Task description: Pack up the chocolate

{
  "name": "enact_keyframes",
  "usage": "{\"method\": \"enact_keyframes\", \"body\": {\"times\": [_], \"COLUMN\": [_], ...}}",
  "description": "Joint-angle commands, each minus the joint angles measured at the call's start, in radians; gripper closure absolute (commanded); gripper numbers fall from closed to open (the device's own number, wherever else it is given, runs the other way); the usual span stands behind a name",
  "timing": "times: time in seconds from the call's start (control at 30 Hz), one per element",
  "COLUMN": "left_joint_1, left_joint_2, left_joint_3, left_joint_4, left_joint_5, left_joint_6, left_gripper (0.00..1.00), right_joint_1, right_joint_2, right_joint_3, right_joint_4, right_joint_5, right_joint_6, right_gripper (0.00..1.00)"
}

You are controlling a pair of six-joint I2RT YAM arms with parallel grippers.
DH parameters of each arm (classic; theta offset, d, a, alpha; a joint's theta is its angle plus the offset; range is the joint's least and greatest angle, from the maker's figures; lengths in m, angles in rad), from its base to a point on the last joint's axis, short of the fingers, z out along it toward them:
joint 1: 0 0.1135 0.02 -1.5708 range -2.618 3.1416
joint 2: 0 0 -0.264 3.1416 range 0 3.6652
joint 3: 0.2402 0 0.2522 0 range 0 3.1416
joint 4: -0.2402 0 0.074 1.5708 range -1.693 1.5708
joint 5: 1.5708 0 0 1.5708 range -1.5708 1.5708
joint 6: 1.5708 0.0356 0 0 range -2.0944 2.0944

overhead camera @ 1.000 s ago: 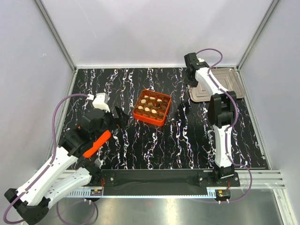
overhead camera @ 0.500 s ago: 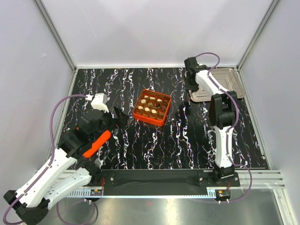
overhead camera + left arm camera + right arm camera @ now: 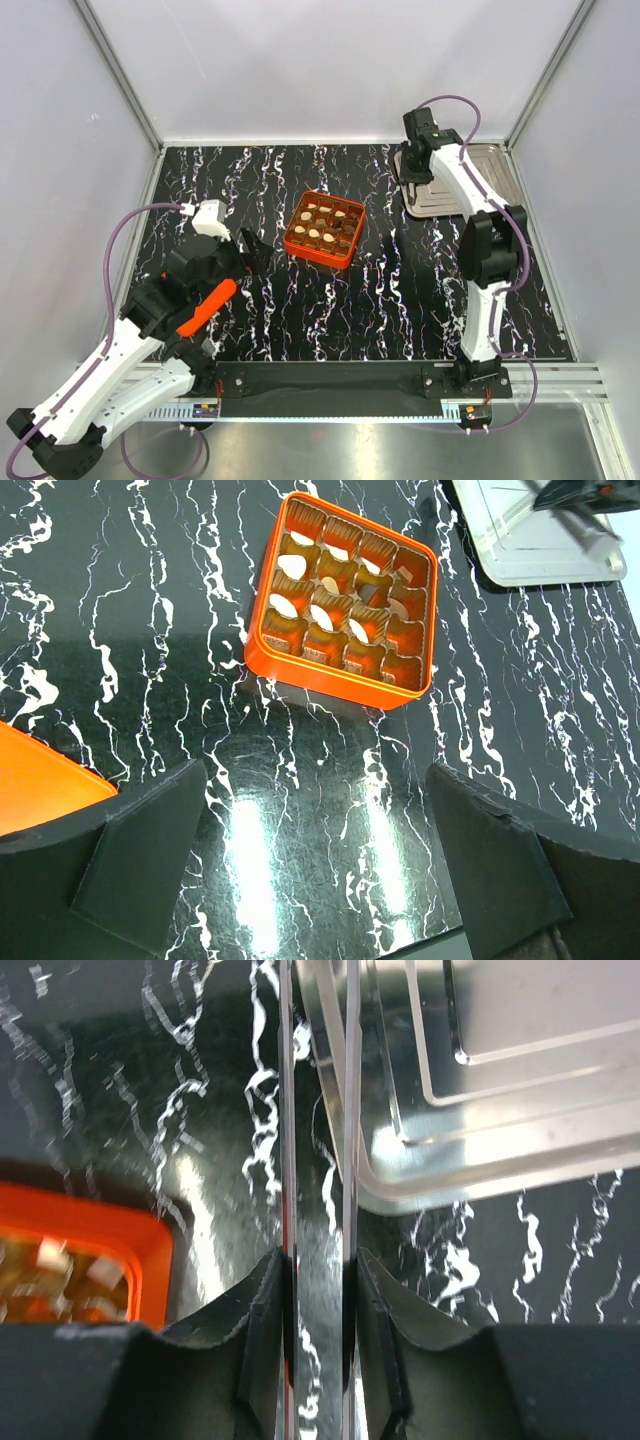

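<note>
Swinging toward the upper right of the top view, the right gripper point(image 3: 410, 172) now hangs over the left rim of the silver tray point(image 3: 492, 176), where half a second ago it sat just off that edge. Its fingers are pinched on a pair of thin metal tongs. The left gripper point(image 3: 320, 870) is where it was at lower left, fingers spread wide and holding nothing. The chocolate point(image 3: 292, 568), cream and dark pieces, sits in the cells of the orange grid box point(image 3: 318, 254) at the centre of the marbled table point(image 3: 400, 300).
</note>
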Motion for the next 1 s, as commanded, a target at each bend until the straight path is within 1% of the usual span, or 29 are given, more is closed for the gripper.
{"method": "enact_keyframes", "body": {"times": [0.0,0.1,0.23,0.27,0.33,0.37,0.53,0.6,0.67,0.83,0.97], "left_joint_1": [-0.001,-0.001,-0.001,-0.001,-0.001,-0.001,-0.001,-0.001,-0.001,-0.001,-0.001], "left_joint_2": [-0.003,0.005,0.012,0.011,0.012,0.011,-0.003,-0.006,-0.006,-0.012,-0.006], "left_joint_3": [0.036,0.039,0.040,0.039,0.039,0.040,0.042,0.040,0.043,0.042,0.034], "left_joint_4": [0.028,0.031,0.040,0.040,0.042,0.043,0.037,0.034,0.029,0.025,0.038], "left_joint_5": [-0.028,-0.030,-0.025,-0.024,-0.022,-0.021,-0.021,-0.024,-0.019,-0.021,-0.016], "left_joint_6": [0.015,0.016,0.016,0.016,0.015,0.013,0.015,0.015,0.015,0.007,0.001], "left_gripper": [0.01,0.01,0.01,0.01,0.01,0.01,0.01,0.01,0.01,0.01,0.01], "right_joint_1": [-0.002,0.004,0.041,0.068,0.113,0.160,0.268,0.298,0.308,0.316,0.317], "right_joint_2": [-0.170,-0.258,-0.350,-0.386,-0.417,-0.448,-0.583,-0.641,-0.696,-0.819,-0.836], "right_joint_3": [-0.043,-0.124,-0.240,-0.263,-0.311,-0.325,-0.480,-0.544,-0.604,-0.690,-0.759], "right_joint_4": [0.002,0.022,0.022,0.023,0.008,-0.003,-0.018,-0.027,-0.029,-0.061,-0.009], "right_joint_5": [-0.051,-0.130,-0.194,-0.232,-0.240,-0.238,-0.252,-0.285,-0.341,-0.350,-0.453], "right_joint_6": [-0.033,-0.009,0.013,0.016,0.015,0.016,0.051,0.064,0.071,0.080,0.077], "right_gripper": [0.64,0.64,0.65,0.65,0.65,0.65,0.65,0.65,0.65,0.64,0.64]}}
